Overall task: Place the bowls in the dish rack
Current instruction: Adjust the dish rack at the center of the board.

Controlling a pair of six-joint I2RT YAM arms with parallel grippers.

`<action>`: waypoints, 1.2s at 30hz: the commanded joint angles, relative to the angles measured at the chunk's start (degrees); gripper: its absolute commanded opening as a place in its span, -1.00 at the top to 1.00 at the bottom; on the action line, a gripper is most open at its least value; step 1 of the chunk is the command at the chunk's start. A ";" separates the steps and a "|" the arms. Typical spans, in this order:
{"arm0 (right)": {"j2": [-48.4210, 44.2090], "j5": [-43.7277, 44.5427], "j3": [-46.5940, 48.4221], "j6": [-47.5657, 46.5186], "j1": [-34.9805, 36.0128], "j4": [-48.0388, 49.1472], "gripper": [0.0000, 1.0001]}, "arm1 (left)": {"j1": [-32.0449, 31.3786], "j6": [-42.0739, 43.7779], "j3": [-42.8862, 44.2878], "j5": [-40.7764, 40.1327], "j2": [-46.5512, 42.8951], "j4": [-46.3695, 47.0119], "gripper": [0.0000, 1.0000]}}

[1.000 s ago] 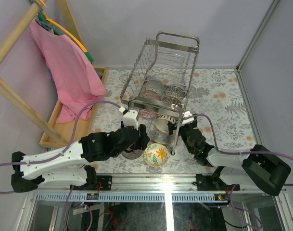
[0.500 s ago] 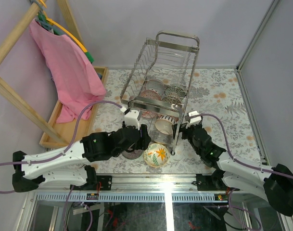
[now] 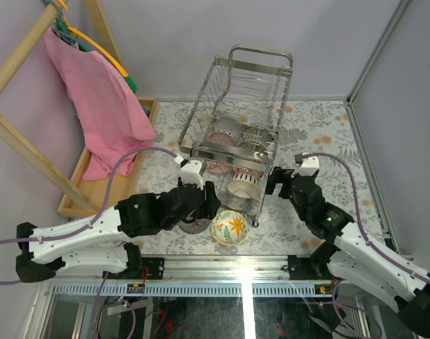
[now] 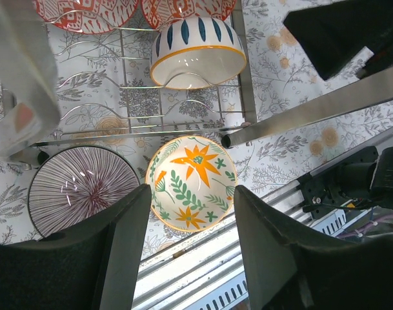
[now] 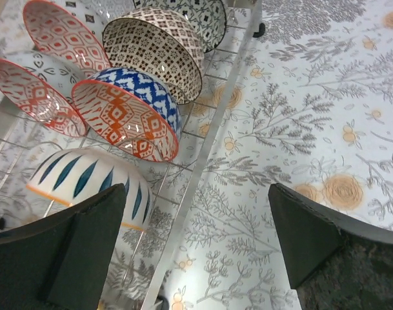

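Observation:
The chrome dish rack [image 3: 260, 54] stands mid-table with several patterned bowls in its lower tier. A white bowl with blue strokes [image 3: 241, 185] [image 4: 197, 53] [image 5: 86, 184] rests at the rack's near end. On the table in front lie a cream bowl with orange flowers [image 3: 229, 227] [image 4: 191, 182] and a purple-striped bowl [image 3: 195, 226] [image 4: 83, 190]. My left gripper [image 3: 209, 203] [image 4: 191, 195] hovers open above the flowered bowl, holding nothing. My right gripper [image 3: 279, 181] [image 5: 197, 194] is open and empty over the tablecloth, just right of the rack's rail [image 5: 202, 168].
A pink cloth [image 3: 102, 99] hangs from a wooden frame at the left, above a shallow wooden tray [image 3: 94, 187]. The metal rail of the table's front edge [image 4: 202, 252] runs just below the flowered bowl. Red-patterned bowls [image 5: 122, 119] stand on edge in the rack.
My right arm has drawn back to the right, away from the rack's near end, with its gripper still open. The blue-stroked bowl stays in the rack. The left arm has barely moved.

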 commanded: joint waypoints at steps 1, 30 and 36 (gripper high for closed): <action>-9.46 3.11 1.23 8.71 -0.35 -14.36 -0.98 | 0.34 -1.58 1.44 -2.26 -2.94 -1.23 -0.08; -25.89 -39.09 -8.89 15.10 -0.26 -4.67 -0.48 | 0.33 -7.33 -0.58 -5.27 -8.70 -8.15 -0.07; -21.00 -34.65 -8.05 13.90 0.45 -0.37 -0.16 | 0.28 -7.88 -0.75 -4.95 -8.65 -8.28 -0.06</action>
